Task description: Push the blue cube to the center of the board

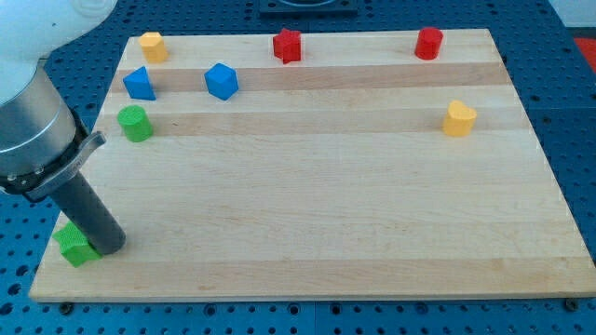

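Top edge: yellow block (153, 46), red star (287, 45), red cylinder (428, 43). Left: blue triangular block (139, 84), green cylinder (135, 123). Right: yellow block (458, 119).

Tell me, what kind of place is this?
Probably a robotics lab bench: a wooden board sits on a blue perforated table, small coloured blocks like the blue cube are scattered on it, and my tip rests beside a green block.

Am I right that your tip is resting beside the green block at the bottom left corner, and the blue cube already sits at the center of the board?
Not quite. The camera view shows the blue cube near the board's top left, not its center. My tip is indeed beside the green block at the bottom left corner.
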Motion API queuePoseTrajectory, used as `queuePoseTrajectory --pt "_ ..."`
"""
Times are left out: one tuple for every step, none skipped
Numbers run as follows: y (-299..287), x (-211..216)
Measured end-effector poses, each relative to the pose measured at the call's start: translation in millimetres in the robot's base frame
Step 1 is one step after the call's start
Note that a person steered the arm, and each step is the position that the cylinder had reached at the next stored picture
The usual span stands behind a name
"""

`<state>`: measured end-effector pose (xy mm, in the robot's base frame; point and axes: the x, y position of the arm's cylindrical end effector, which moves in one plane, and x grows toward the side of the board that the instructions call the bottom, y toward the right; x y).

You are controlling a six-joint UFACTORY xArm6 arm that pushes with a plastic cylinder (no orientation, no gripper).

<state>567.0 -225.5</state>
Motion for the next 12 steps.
queuePoseTrajectory --pt "0 0" --pt "25 -14" --pt "67 -46" --pt "67 -46" --pt "67 -84" --pt "67 -131" --pt "80 -146" --pt "102 -157" --pt "153 -161" --pt "206 -192" --pt "228 -237" --pt "217 -262"
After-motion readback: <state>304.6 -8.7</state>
